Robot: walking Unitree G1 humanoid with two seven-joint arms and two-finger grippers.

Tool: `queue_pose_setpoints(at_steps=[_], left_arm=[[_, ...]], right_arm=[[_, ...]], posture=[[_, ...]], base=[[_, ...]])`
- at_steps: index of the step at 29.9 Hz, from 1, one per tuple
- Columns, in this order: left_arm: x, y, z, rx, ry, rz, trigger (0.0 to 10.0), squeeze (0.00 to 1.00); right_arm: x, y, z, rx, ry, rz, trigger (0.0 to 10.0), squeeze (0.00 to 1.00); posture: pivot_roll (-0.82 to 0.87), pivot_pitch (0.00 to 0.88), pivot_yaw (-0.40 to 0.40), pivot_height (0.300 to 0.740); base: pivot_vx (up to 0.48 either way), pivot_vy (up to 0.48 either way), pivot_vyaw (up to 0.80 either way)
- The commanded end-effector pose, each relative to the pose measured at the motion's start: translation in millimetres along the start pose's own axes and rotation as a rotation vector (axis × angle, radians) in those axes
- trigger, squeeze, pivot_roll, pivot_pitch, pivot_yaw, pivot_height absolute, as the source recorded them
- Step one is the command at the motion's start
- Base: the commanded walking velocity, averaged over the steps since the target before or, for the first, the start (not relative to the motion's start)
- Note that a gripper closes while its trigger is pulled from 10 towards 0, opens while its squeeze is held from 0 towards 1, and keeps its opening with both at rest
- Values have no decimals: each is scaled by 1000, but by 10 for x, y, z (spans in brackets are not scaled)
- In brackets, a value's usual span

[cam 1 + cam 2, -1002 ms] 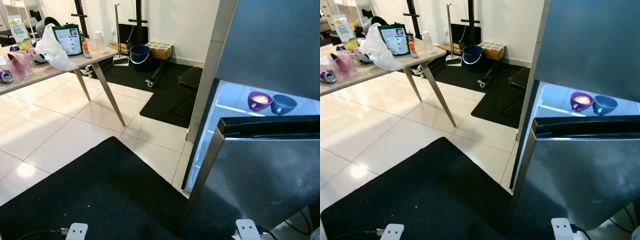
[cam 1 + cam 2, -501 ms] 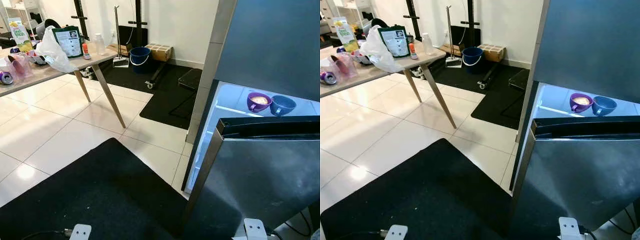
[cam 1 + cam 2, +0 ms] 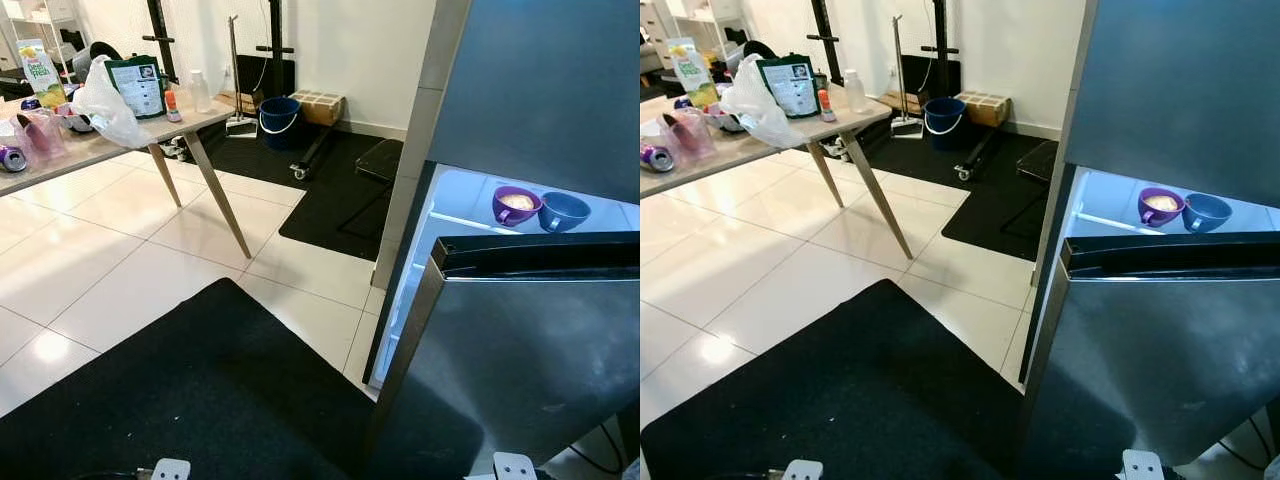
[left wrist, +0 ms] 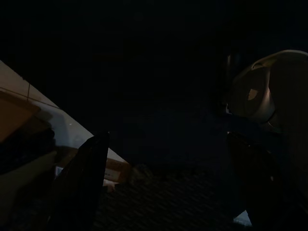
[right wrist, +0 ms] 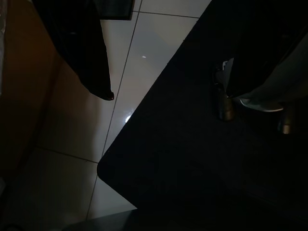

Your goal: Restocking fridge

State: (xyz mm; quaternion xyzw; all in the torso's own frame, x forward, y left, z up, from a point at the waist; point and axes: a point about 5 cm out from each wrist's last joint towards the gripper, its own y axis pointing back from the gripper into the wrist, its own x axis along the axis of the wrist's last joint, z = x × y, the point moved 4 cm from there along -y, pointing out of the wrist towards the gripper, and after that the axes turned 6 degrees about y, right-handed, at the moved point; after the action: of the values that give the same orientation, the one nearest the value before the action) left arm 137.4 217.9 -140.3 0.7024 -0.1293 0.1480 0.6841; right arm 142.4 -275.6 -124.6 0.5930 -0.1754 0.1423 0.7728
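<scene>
The fridge stands at the right with its lower door (image 3: pixel 530 350) swung open toward me. On the lit shelf inside sit a purple cup (image 3: pixel 516 204) and a blue cup (image 3: pixel 564 210). Groceries lie on the wooden table (image 3: pixel 100 142) at the far left: a juice carton (image 3: pixel 33 68), a white plastic bag (image 3: pixel 105 100), a green pouch (image 3: pixel 139 85), a clear bottle (image 3: pixel 201 88) and a can (image 3: pixel 10 157). Both arms hang low over the mat. My left gripper (image 4: pixel 167 137) is open and holds nothing. My right gripper (image 5: pixel 168 95) is open too, above the mat's corner and the tiles.
A black mat (image 3: pixel 200 400) covers the floor in front of me, with white tiles beyond. The table's slanted leg (image 3: pixel 220 195) juts into the walkway. A blue bucket (image 3: pixel 279 113), a cardboard box (image 3: pixel 318 103) and a broom stand by the far wall.
The view has shifted slightly, and the white arm parts at the bottom edge sit lower in the picture. Nothing on the table or in the fridge has moved.
</scene>
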Motion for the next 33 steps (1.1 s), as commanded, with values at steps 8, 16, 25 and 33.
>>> queue_pose_setpoints(at_steps=[8,16,25,33], left_arm=[[-42,-1,28,-12,-21,-21,10000,0],[-62,-1,38,-16,-22,-27,10000,0],[-64,-1,43,-20,-30,-29,10000,0],[-49,-3,54,-26,-36,-28,10000,0]], right_arm=[[-3,1,4,-10,-30,1,10000,0],[10,0,16,-13,-29,4,10000,0],[15,-1,25,-14,-27,6,10000,0],[8,0,22,-12,-25,4,10000,0]], posture=[[77,0,2,740],[77,0,1,740],[76,0,1,740],[72,0,4,740]], base=[[0,0,0],[0,0,0],[229,0,0],[321,0,0]])
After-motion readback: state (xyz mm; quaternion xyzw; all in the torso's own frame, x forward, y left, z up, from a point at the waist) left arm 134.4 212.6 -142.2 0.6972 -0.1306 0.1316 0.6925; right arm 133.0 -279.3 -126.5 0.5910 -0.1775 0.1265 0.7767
